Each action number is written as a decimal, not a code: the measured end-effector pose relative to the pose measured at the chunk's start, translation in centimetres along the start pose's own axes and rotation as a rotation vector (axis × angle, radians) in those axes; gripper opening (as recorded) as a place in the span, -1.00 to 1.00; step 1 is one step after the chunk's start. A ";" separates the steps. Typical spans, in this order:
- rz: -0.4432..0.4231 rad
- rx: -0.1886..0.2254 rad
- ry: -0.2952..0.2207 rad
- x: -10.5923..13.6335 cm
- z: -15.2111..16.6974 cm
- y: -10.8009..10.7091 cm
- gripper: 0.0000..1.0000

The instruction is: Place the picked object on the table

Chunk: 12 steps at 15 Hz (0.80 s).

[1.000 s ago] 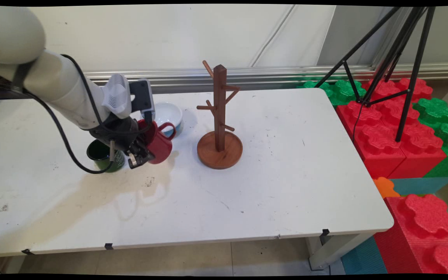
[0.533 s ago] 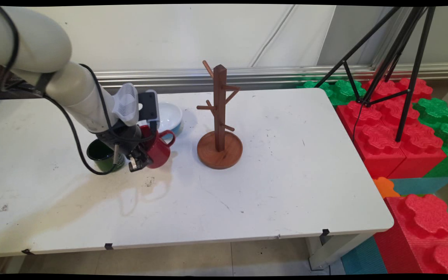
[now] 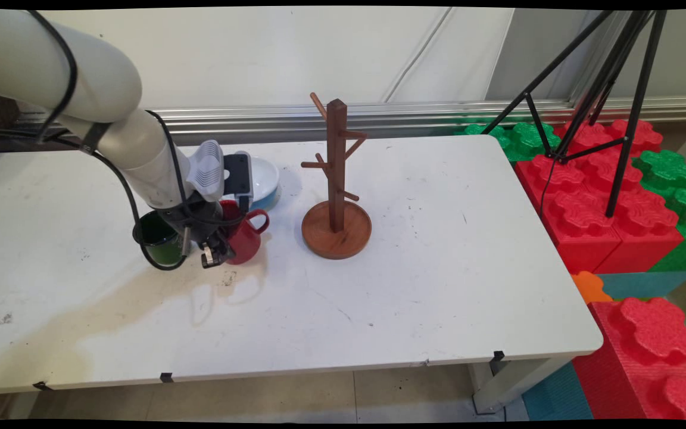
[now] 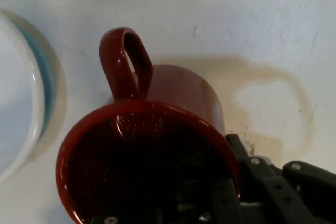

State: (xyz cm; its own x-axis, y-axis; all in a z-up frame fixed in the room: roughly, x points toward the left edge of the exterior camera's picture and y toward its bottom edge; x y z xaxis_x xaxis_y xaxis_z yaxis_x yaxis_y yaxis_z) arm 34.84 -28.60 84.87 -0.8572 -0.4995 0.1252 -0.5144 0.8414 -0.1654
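Observation:
My gripper (image 3: pixel 219 251) is shut on the rim of a red mug (image 3: pixel 249 237), with one finger inside it and one outside. The mug is nearly upright, low over the table (image 3: pixel 414 280), and its handle points right toward the wooden mug tree (image 3: pixel 336 179). I cannot tell whether its base touches the table. In the hand view the red mug (image 4: pixel 173 93) fills the middle, its handle pointing up, and the gripper (image 4: pixel 231 184) clamps its rim at the lower right. A dark green mug (image 3: pixel 157 241) stands just left of the gripper.
A white bowl with a blue outside (image 3: pixel 264 177) sits just behind the red mug, and the same bowl (image 4: pixel 21 108) shows at the hand view's left edge. Red and green foam blocks (image 3: pixel 605 202) and a black tripod (image 3: pixel 617 107) stand to the right of the table.
The arm has come forward and down, lowering the red mug toward the table. The mug has turned only slightly.

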 end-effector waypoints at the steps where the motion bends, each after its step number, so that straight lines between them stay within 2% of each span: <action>1: 0.001 -0.002 -0.005 0.1 0.2 -0.1 -1.00; 12: 0.000 -0.016 -0.036 0.4 1.9 -0.4 -1.00</action>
State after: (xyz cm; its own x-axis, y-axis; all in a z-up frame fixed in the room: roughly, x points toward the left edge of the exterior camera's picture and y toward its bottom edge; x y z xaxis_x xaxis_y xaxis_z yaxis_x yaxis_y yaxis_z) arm 34.65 -29.52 83.16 -0.8575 -0.5066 0.0900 -0.5145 0.8444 -0.1495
